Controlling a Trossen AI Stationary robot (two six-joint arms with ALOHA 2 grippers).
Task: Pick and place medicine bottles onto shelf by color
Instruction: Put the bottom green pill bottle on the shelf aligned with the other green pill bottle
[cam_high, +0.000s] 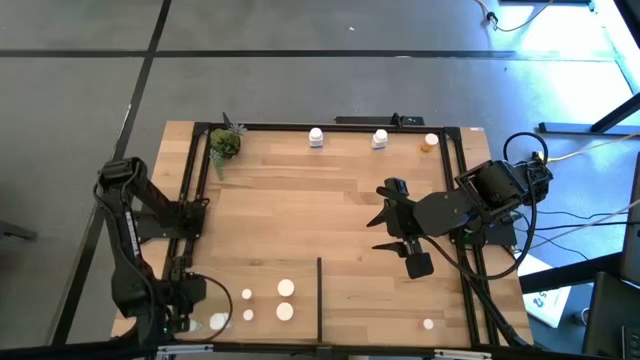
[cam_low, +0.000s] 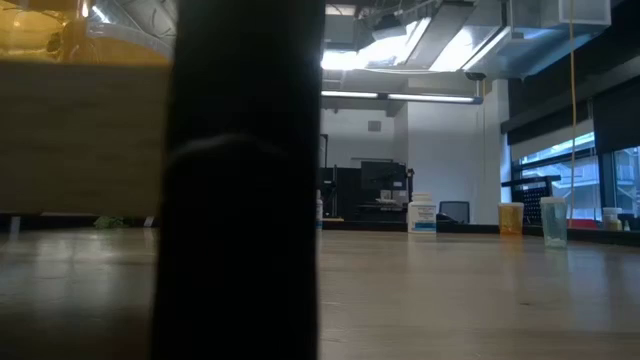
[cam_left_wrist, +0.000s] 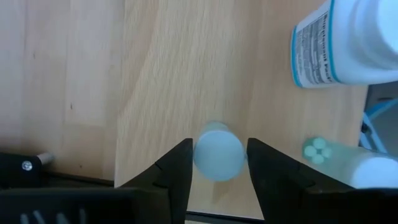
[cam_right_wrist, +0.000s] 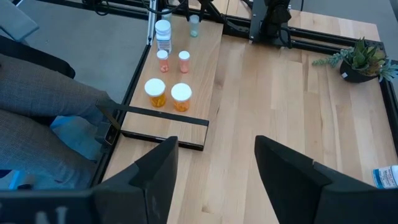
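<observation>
From above: left gripper (cam_high: 190, 318) down at the near left corner of the shelf (cam_high: 330, 215), over a pale bottle (cam_high: 217, 322) that sits just beside a cluster of white-capped bottles (cam_high: 285, 288). Right gripper (cam_high: 395, 230) hovering over bare planks right of centre, fingers spread, nothing between them. Three more bottles along the far rail, two white (cam_high: 316, 137) and one orange (cam_high: 430, 142), plus a potted plant (cam_high: 225, 143) at the far left corner and a lone small bottle (cam_high: 428, 323) near right of the black divider strip (cam_high: 319, 298). Low view: mostly blocked by a dark upright, a white bottle (cam_low: 421, 215), an orange one (cam_low: 510, 217) and a few other containers standing at the far edge. Left wrist view: fingers (cam_left_wrist: 177, 168) flanking a pale, bluish-green round cap, looking straight down on it, sides close or just touching, no clear squeeze yet. Risk here: smooth round bottle, tiny against the fingers, likely to squirt out or tip if the close lands off-centre; a labelled white bottle (cam_left_wrist: 348, 43) and a white-capped one (cam_left_wrist: 318, 148) with green contents crowd in near enough to get knocked on the lift. Right wrist view: wide-apart fingers, orange bottles (cam_right_wrist: 181, 95) grouped past the divider, a person's trouser leg (cam_right_wrist: 43, 118) beside the table.
</observation>
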